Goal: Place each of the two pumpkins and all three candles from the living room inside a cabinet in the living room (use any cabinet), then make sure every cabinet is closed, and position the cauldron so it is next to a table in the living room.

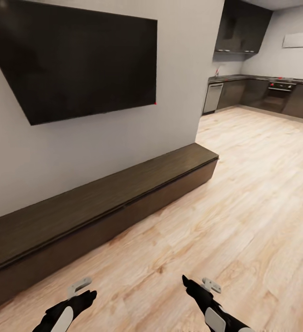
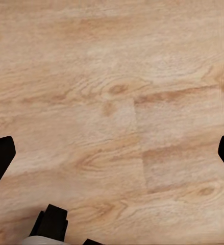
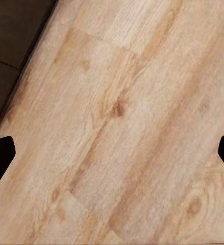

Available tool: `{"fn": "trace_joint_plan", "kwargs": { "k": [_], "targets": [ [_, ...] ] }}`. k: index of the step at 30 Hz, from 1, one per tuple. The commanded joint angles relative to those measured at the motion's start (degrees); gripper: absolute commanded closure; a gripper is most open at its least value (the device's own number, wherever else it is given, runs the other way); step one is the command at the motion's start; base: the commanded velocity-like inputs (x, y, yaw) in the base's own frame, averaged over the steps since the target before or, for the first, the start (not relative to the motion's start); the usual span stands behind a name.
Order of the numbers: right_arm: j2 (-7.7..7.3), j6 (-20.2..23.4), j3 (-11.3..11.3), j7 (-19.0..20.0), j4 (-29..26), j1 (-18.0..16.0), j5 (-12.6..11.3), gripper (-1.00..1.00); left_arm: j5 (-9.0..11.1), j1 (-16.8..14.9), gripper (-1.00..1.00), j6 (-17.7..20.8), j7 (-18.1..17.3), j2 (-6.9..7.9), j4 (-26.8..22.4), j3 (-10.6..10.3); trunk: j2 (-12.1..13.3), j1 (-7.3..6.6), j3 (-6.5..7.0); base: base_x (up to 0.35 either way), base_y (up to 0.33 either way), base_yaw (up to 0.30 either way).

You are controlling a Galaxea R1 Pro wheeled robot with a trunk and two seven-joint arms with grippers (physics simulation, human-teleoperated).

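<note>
Cabinet [image 1: 101, 203]: long low dark unit under the wall screen [image 1: 78, 57], running lower left to centre right of frame; fronts look closed.
Bearing: ahead-left of both arms; left gripper [image 1: 80, 295] nearer.
Left gripper: spread wide, empty.
Right gripper [image 1: 193, 283]: spread wide, empty.
Surface: pale wood floor [image 1: 243, 207].
Room: kitchen units [image 1: 262, 92], upper right.

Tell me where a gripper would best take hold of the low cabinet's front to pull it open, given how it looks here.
Likely the top edge of the cabinet front, coming from the floor side. The front is plain and handle-less, so the dark seam under the overhanging top board looks like the only purchase. Both the left gripper and right gripper hang open over the wooden floor.
</note>
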Motion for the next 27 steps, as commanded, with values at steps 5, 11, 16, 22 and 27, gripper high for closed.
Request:
{"fn": "trace_joint_plan", "kwargs": {
  "k": [5,11,16,22,27],
  "targets": [
    [0.02,-1.5,-3.6,0.2,1.8,-0.1,-0.6,-1.00,0.6,-0.2,-1.00,0.0,0.6,-0.10,0.4,-0.3,2.0,-1.11,0.98,0.000,0.000,-0.280],
    [0.02,-2.1,-7.6,0.0,3.6,-0.1,-0.6,-1.00,0.2,-0.7,-1.00,-0.2,0.7,-0.40,3.7,-0.3,4.4,-2.42,2.19,0.000,0.000,-0.280],
    [-0.06,-2.4,-11.3,-0.1,4.6,-0.1,-0.6,-1.00,0.1,-0.9,-1.00,-1.8,0.7,-0.44,5.4,-0.3,6.4,-3.52,3.21,0.000,0.000,-0.280],
    [-0.15,-2.5,-12.3,-0.2,4.8,-0.1,-0.6,-1.00,-0.4,-0.9,-1.00,-2.5,0.7,-0.45,5.6,-0.4,8.8,-4.84,4.43,0.000,0.000,-0.280],
    [-0.10,-3.0,-12.4,-0.2,4.8,-0.1,-0.6,-1.00,-0.4,-0.8,-1.00,-3.5,0.7,-0.38,5.6,-0.3,10.8,-5.94,5.46,0.000,0.000,-0.280]
  ]
}}
